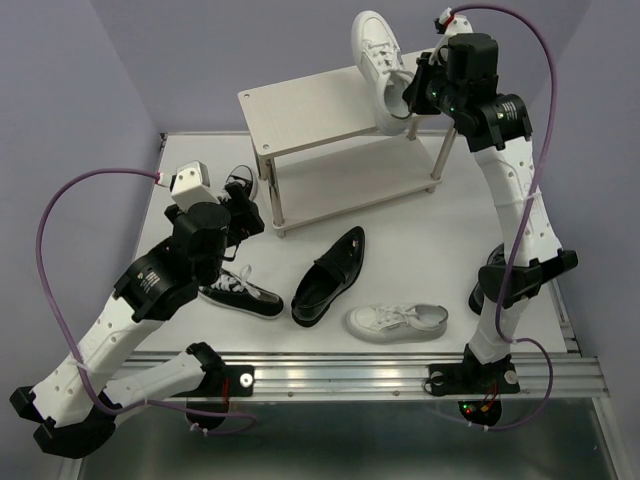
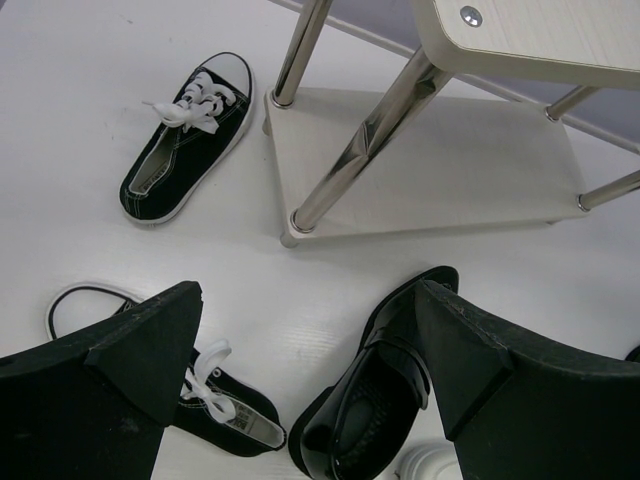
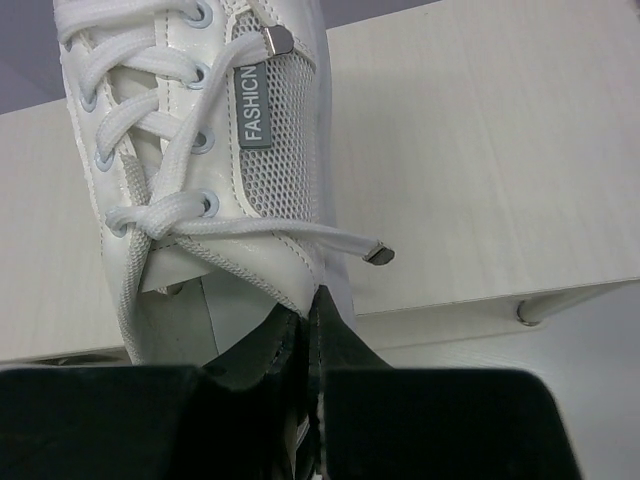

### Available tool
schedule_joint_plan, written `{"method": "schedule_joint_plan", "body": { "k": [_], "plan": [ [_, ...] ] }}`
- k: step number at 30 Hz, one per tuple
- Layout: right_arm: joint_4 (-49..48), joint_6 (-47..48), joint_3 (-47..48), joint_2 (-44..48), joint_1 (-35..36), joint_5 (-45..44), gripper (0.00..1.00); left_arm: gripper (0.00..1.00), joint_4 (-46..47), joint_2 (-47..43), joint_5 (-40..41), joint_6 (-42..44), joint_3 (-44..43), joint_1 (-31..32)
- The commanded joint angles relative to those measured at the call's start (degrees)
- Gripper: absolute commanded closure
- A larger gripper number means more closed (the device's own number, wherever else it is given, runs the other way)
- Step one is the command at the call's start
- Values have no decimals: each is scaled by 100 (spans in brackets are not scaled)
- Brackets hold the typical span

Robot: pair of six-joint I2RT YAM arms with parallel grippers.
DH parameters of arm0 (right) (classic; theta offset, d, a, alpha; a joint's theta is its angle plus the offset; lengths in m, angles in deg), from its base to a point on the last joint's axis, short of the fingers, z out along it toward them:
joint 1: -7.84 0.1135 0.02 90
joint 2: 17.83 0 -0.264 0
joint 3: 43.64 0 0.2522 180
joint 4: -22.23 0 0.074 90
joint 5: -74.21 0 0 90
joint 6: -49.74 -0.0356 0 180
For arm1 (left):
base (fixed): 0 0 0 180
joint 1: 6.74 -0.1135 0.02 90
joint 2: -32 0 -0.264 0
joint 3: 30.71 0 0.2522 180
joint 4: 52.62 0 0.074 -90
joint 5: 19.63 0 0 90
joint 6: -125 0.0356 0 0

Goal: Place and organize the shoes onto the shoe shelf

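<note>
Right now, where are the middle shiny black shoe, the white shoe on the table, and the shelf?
shiny black shoe [image 1: 338, 262], top view, on its upper.
white shoe on the table [image 1: 398, 320], top view, on its laces.
shelf [image 1: 310, 110], top view, on its bare top board.

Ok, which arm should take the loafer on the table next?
Left. The left gripper is open and close to the loafer; the right gripper is shut on a white sneaker over the shelf.

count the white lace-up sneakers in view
2. One white lace-up sneaker is pinched by the right gripper above the top of the pale wood-grain shelf; the second white sneaker lies on the white table, at its near edge. None looks hidden.
</note>
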Motion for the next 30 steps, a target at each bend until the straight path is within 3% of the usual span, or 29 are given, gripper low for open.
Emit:
{"method": "schedule_joint_plan", "body": {
  "k": [1,13,30],
  "plan": [
    [-371,330,276,272,-36,-819,99,1,214,36,146,104,19,-33],
    [-292,331,512,9,-633,-556,99,1,231,-175,111,60,133,-33],
    [-450,603,768,-141,-792,-608,99,1,126,-351,103,-19,151,-33]
  ]
}}
